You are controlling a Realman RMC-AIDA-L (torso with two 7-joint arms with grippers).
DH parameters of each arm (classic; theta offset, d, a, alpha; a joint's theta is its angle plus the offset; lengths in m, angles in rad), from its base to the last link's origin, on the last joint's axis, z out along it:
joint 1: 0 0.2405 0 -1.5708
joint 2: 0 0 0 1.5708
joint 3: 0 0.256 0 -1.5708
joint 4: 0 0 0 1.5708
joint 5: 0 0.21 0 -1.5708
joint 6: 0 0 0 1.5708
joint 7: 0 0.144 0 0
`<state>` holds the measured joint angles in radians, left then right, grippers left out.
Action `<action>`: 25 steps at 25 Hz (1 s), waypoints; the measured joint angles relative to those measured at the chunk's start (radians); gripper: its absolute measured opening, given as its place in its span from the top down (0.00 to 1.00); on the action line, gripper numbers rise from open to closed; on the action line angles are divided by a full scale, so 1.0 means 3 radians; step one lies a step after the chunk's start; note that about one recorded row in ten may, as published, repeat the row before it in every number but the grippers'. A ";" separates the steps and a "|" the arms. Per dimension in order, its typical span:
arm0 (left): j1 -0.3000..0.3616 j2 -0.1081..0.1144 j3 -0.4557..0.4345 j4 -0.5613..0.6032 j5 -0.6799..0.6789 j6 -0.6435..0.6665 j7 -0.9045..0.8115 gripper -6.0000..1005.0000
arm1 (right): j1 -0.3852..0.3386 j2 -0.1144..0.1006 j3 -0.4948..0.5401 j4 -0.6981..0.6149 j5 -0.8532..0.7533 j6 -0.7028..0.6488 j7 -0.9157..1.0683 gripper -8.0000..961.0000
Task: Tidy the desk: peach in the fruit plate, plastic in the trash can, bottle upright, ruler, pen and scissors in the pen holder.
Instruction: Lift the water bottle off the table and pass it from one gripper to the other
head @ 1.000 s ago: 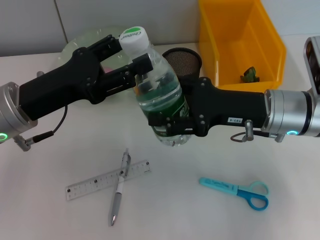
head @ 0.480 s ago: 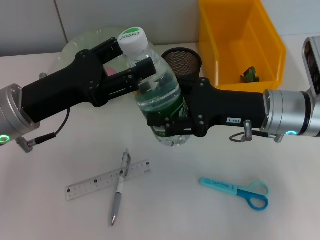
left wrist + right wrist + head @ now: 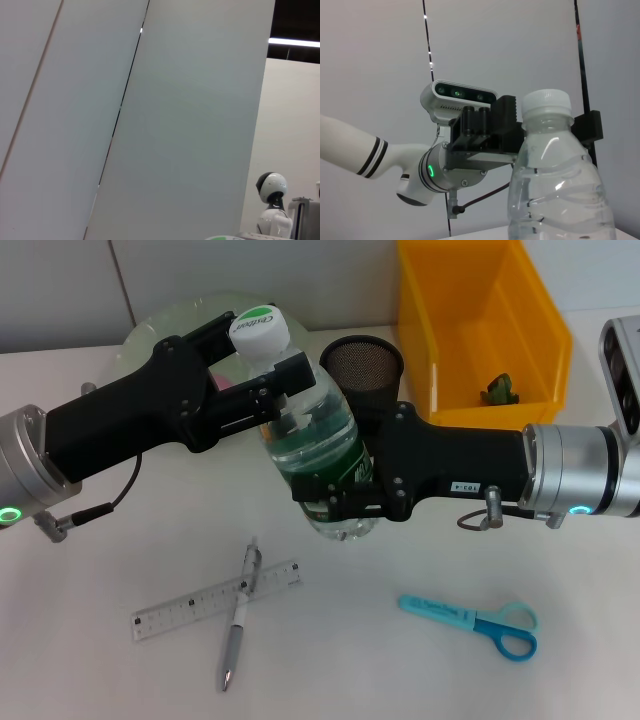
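Currently both grip bottle (image 3: 318, 455): left gripper (image 3: 262, 368) clamped at neck, right gripper (image 3: 342, 488) clamped round body, steadying it upright.

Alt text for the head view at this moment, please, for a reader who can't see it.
Both grippers hold a clear water bottle above a white desk: the left gripper at its neck, the right gripper around its green-labelled body. In front lie a ruler crossed by a pen, and blue scissors; a mesh pen holder and yellow bin stand behind.
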<state>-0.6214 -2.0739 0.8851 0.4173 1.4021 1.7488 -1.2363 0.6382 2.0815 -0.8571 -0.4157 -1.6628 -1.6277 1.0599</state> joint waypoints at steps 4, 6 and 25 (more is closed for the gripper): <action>0.0000 0.0000 0.0000 0.0000 0.0000 0.0001 0.0000 0.19 | 0.0000 0.0000 0.0007 -0.0001 0.0004 0.0001 0.0000 0.20; 0.0000 0.0000 0.0000 0.0000 0.0000 0.0002 0.0000 0.19 | 0.0000 0.0000 0.0009 -0.0002 0.0006 0.0001 0.0000 0.20; 0.0007 0.0000 0.0000 0.0000 0.0000 0.0010 0.0005 0.41 | -0.0004 0.0000 0.0001 -0.0004 0.0011 -0.0003 -0.0002 0.20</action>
<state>-0.6195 -2.0739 0.8850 0.4172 1.4020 1.7518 -1.2348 0.6371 2.0815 -0.8568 -0.4168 -1.6596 -1.6285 1.0593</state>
